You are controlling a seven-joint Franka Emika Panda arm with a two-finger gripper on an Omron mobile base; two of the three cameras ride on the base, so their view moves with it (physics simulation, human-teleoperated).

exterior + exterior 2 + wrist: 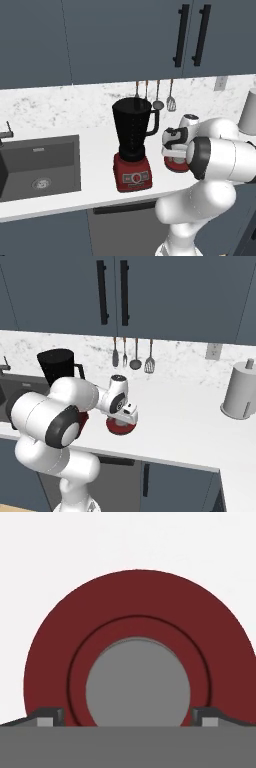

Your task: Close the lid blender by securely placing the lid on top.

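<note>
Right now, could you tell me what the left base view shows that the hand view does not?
Left base view alone: the blender standing open on the counter, the sink to one side, utensils on the wall. Hand view alone: the grey knob at the lid's centre, with a fingertip on each side, apart from it. Both: the red lid lying on the counter.
</note>
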